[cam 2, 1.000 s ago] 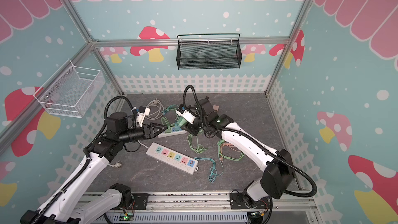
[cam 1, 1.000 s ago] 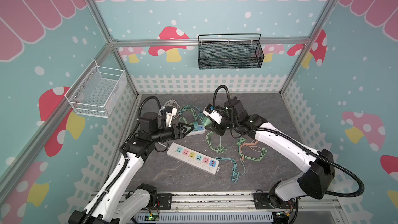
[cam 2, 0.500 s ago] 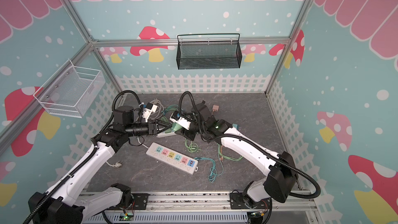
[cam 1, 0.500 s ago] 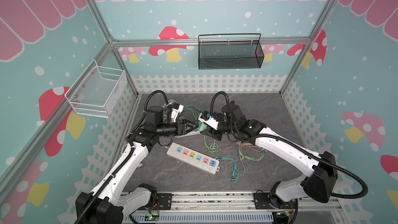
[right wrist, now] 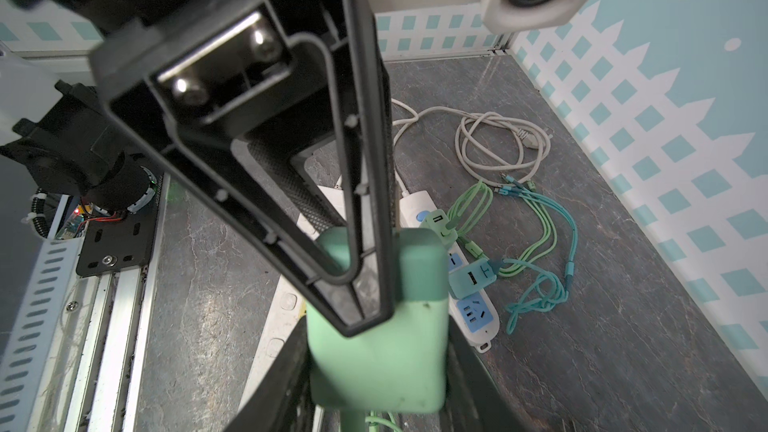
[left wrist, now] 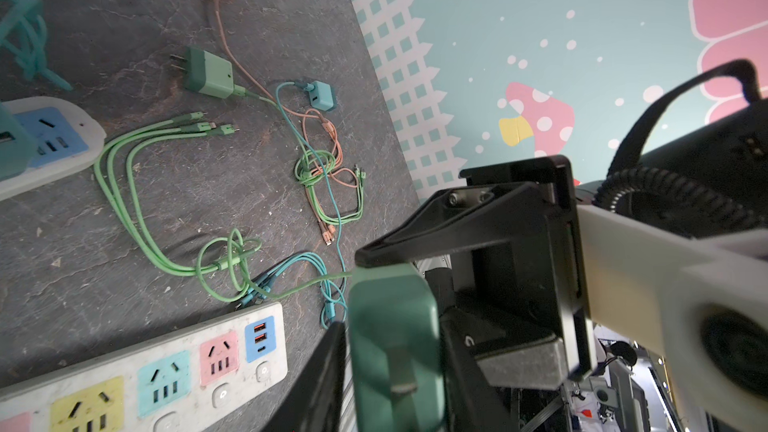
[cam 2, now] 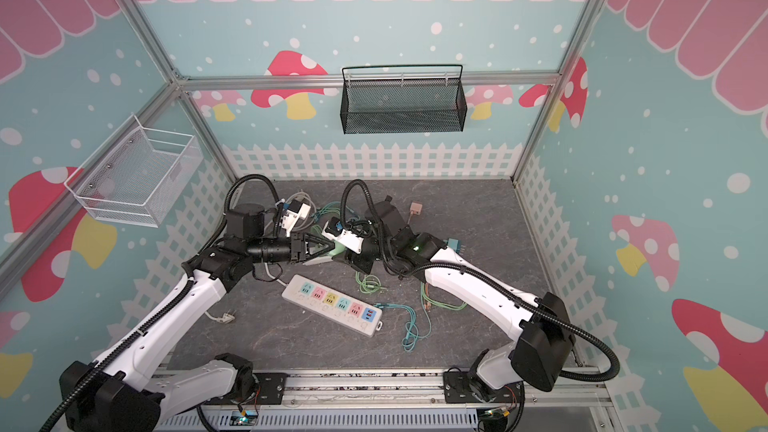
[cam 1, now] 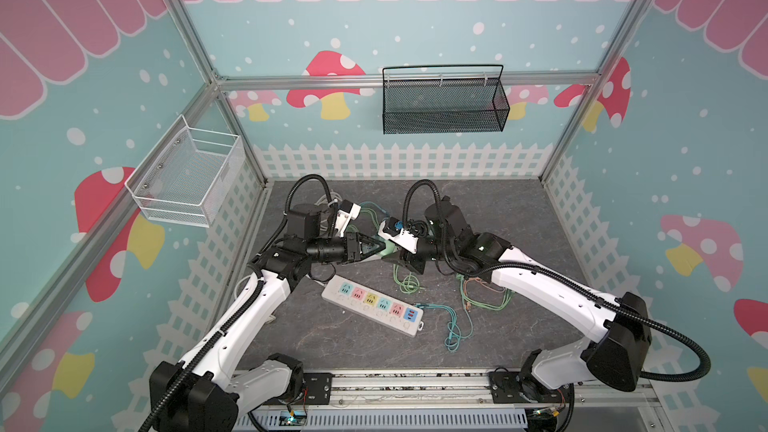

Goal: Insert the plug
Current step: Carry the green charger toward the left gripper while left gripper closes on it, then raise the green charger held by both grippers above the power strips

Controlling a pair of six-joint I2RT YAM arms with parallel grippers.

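Nearest the robot's base, a white power strip (cam 1: 372, 309) lies slantwise on the grey worktop (cam 1: 519, 218), showing 6 coloured panels. A turquoise cable (cam 1: 455, 322) loops just beside its blue end, and a light green cable (cam 1: 405, 282) coils a little beyond.

Above and behind the strip the 2 arms meet tip to tip in mid-air. The green plug (right wrist: 382, 367) is between them, off the worktop. The right claw (cam 1: 395, 257) is closed on the plug's pale green end, 1 finger on each side. The left claw (cam 1: 379, 249) is pinched onto the darker end, where a metal prong shows in the left wrist view.

The plug's thin cord runs down to the green coil. Farther back, a second power strip (right wrist: 478, 317) carries 2 small adapters, with a white cord (right wrist: 498, 147) bundled behind it. A pink charger (cam 2: 415, 208) sits near the back. On the walls hang a white wire basket (cam 1: 187, 176) and a black mesh basket (cam 1: 442, 103).
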